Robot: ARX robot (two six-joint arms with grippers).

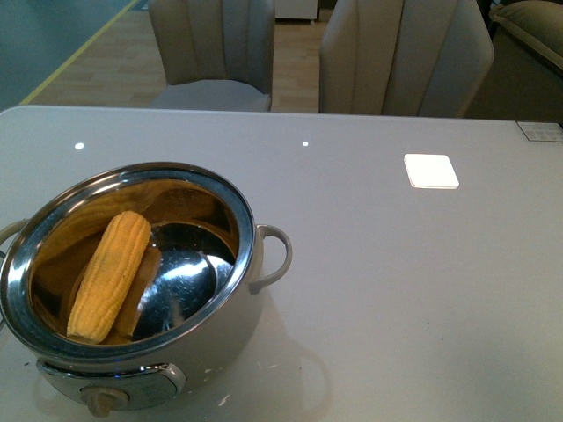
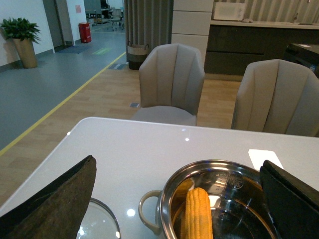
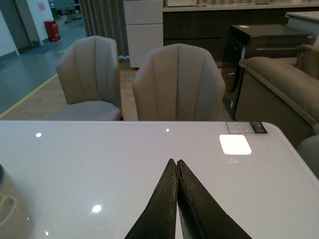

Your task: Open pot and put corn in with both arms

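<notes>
And there it is: the corn [image 1: 110, 275] lies inside the pot [image 1: 230, 204], leaning against the steel wall on the side away from the right-hand loop handle [image 1: 274, 257]. The pot stands open on the bench [image 1: 413, 290], beige dial [image 1: 99, 402] facing the robot. By my reading, both halves of the job look done: lid off, cob in.

What looks like the glass lid [image 2: 99, 221] rests on the bench just beside the pot, past its other handle, seen from the left wrist.

The left pincer [image 2: 179, 199] is released, fingers [image 2: 55, 199] spread wide, hanging above the pot and holding nothing. The right pincer [image 3: 177, 172] is clenched, tips pressed together over bare bench well away from the pot, gripping nothing.

Beyond the pot, two pale chairs [image 1: 400, 57] sit tucked at the far edge of the bench. Nothing crowds the pot. Little seems left but drawing the arms back.
</notes>
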